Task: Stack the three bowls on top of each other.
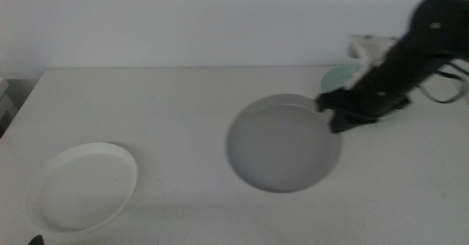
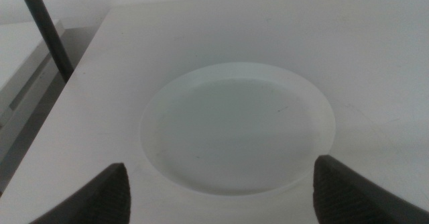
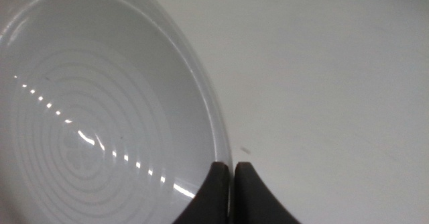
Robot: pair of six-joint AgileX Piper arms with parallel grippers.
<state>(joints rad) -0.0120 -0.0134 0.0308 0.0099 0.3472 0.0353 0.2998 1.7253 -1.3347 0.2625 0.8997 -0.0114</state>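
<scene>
The light grey bowl [image 1: 282, 142] is at the table's middle. My right gripper [image 1: 331, 116] comes in from the right and is shut on its right rim. The right wrist view shows the jaws [image 3: 232, 167] closed on the edge of the grey bowl [image 3: 100, 117]. The pale mint green bowl [image 1: 338, 76] sits behind, largely hidden by the right arm. The white bowl [image 1: 82, 186] rests at the front left. My left gripper [image 2: 220, 165] is open and hovers just short of the white bowl [image 2: 234, 130]; only its tip [image 1: 33, 239] shows in the middle view.
The table's left edge [image 2: 80, 70] runs close to the white bowl, with a dark pole [image 2: 47, 33] beyond it. Bare tabletop [image 1: 183, 105] lies between the white and grey bowls.
</scene>
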